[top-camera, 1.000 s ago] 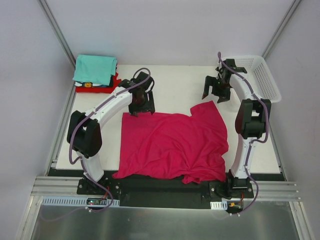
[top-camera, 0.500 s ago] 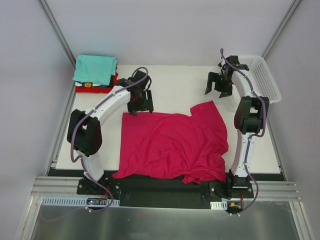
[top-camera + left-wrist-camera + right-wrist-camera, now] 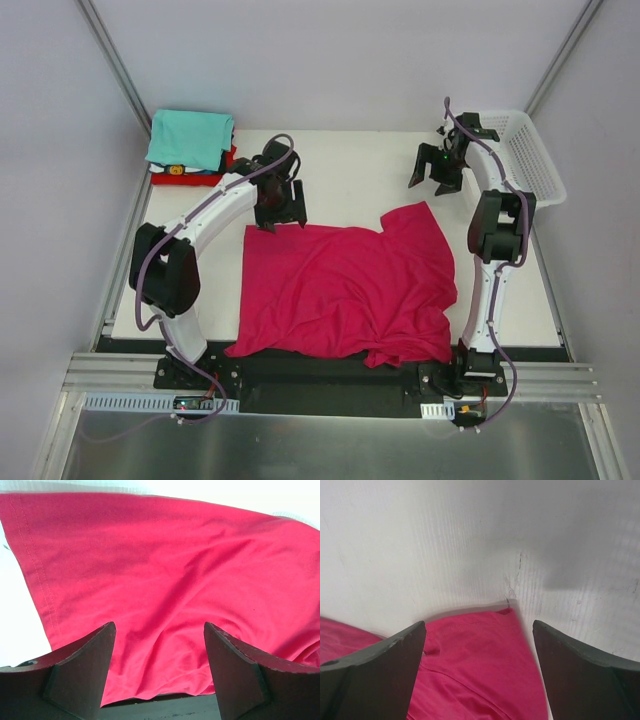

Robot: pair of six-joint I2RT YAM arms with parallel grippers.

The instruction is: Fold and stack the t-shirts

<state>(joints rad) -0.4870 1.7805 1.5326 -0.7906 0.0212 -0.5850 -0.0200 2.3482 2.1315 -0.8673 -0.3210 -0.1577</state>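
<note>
White tabletop (image 3: 350,165) lies under both arms. Left gripper (image 3: 283,220), jaws apart, hangs over the 11 o'clock corner of the magenta t-shirt (image 3: 345,290). Right gripper (image 3: 430,185), jaws wide and holding nothing, hangs just past its 1 o'clock corner. Folded t-shirts (image 3: 190,140) sit stacked at 10 o'clock, basket (image 3: 530,150) at 2 o'clock.

A spread t-shirt (image 3: 345,290) lies near-centre on the counter (image 3: 350,165); folded t-shirts (image 3: 190,145) sit stacked far left, a mesh basket (image 3: 530,150) far right.
</note>
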